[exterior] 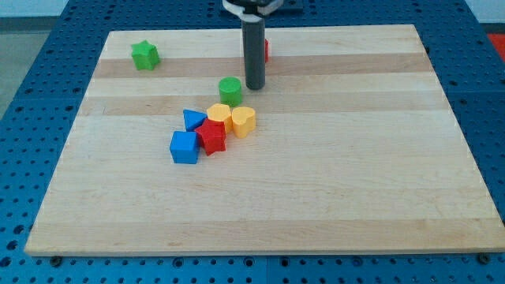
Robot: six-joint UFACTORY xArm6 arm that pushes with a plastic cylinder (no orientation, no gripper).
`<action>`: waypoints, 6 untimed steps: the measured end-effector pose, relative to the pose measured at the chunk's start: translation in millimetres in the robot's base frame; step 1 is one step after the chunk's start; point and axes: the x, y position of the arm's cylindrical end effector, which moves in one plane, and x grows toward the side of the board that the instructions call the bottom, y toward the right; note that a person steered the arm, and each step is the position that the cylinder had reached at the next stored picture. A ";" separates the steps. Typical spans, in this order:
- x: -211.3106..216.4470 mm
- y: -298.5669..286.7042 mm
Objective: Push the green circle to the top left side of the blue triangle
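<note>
- Camera view: the wooden counter (316, 197) lies on a blue perforated base, and the blocks sit in its upper left half.
- My tip (254, 86) touches down just to the view's right of the green circle (230, 91), slightly above it. They look close to touching, though I cannot tell whether they meet.
- There is no claw on this arm, only the dark rod, so nothing can be said to be spread or pressed together.
- The green circle stands just above a tight cluster: the blue triangle (194, 120) at the cluster's upper left, a yellow block (218, 115) beside it, a yellow heart (244, 121) to the view's right, a red block (212, 136) below, and a blue cube (184, 147) at the lower left.
- The circle is now above and to the right of the triangle, near the yellow block, so the task looks not yet done.
- My tip's place on the circle's right side suits a push toward the view's left, which I judge is the move needed to carry it to the triangle's upper left.
- A risk: a downward drift could knock the circle into the yellow block and shift the cluster.
- A green star-like block (145, 55) rests well apart at the upper left, and a red block (267, 50) peeks out behind the rod.
</note>
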 end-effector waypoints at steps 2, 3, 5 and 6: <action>6.4 61.1; 6.5 24.7; -13.7 10.3; -11.5 -24.9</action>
